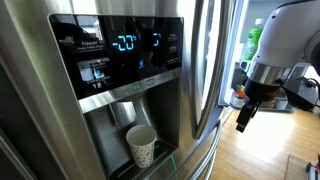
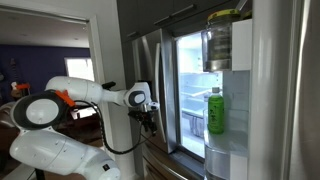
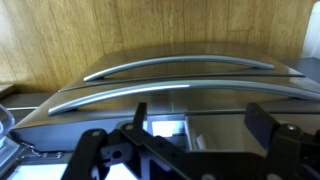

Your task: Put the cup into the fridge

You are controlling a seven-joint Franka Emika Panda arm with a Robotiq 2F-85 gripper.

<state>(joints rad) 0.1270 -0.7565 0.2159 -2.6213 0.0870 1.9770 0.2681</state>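
Upright in the dispenser recess (image 1: 105, 135) of the fridge (image 1: 40, 120), the white paper cup (image 1: 141, 147) stands well apart from the empty, wide-open gripper (image 1: 243, 122), hanging past the door handles (image 1: 208, 60).

The white arm (image 2: 95, 95) rises from a bulky base (image 2: 45, 150) at the lower left of an exterior view. It bends at a round shoulder joint and reaches roughly level toward the middle of the frame. There its wrist (image 2: 138, 97) turns downward, and the dark tool (image 2: 150, 122) hangs just below it. In an exterior view the arm (image 1: 290, 35) fills the upper right corner, with the tool (image 1: 244, 118) slanting down and to the left at the right of centre. In the wrist view the tool (image 3: 180, 135) comes in from the bottom edge. Its two black fingers (image 3: 262, 118) stand wide apart.
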